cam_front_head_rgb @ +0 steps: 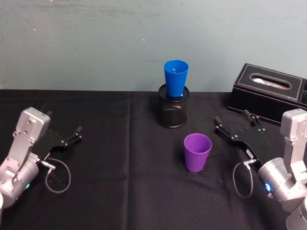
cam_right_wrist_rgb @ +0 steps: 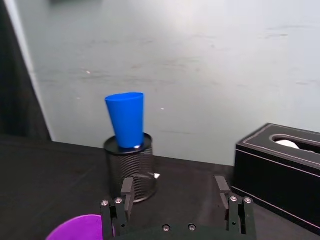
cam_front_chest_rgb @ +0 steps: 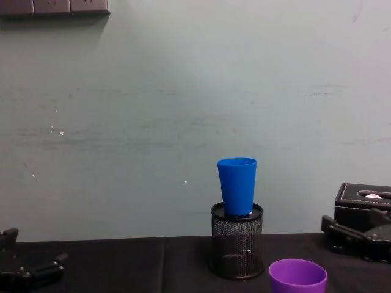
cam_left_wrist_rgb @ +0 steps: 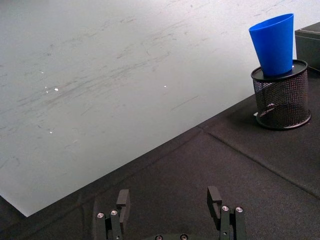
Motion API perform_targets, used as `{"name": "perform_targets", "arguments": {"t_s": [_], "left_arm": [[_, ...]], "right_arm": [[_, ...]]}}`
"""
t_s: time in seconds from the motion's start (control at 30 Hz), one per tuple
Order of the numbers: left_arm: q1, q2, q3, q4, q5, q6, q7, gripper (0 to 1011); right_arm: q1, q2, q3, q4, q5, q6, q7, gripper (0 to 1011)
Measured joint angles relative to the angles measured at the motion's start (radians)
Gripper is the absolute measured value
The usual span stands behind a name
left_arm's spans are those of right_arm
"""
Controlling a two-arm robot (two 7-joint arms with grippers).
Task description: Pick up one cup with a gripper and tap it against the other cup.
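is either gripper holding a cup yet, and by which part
Nothing is held. The right gripper is open beside the purple cup, not touching it; the left gripper is open too. The blue cup sits on the mesh holder.

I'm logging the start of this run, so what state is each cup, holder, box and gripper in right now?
purple cup: upright on the table, mouth up, not held.
blue cup: upright, standing on the holder's upturned base.
black mesh pen holder: upside down, carrying the blue cup.
black tissue box: closed, white tissue showing in its slot.
right gripper: open, holding nothing, beside the purple cup.
left gripper: open, holding nothing, parked.
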State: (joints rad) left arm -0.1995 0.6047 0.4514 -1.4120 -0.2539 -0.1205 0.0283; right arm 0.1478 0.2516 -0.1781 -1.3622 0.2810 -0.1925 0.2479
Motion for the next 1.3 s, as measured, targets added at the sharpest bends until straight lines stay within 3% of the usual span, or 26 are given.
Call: {"name": "perform_targets", "arguments": {"t_s": [0.47,0.67,1.3], "left_arm": [[0.0,0.0,0.0,0.0,0.0,0.0,0.0,1011],[0.0,0.0,0.0,0.0,0.0,0.0,0.0,1011],[0.0,0.0,0.0,0.0,0.0,0.0,0.0,1011]], "right_arm": [[0.003,-0.013,0.015,0.02,-0.12,0.069,-0.081,1003],[0.009,-0.022,0.024,0.042,-0.15,0.094,-0.096,1003],[0.013,-0.027,0.029,0.053,-0.16,0.101,-0.095,1003]]}}
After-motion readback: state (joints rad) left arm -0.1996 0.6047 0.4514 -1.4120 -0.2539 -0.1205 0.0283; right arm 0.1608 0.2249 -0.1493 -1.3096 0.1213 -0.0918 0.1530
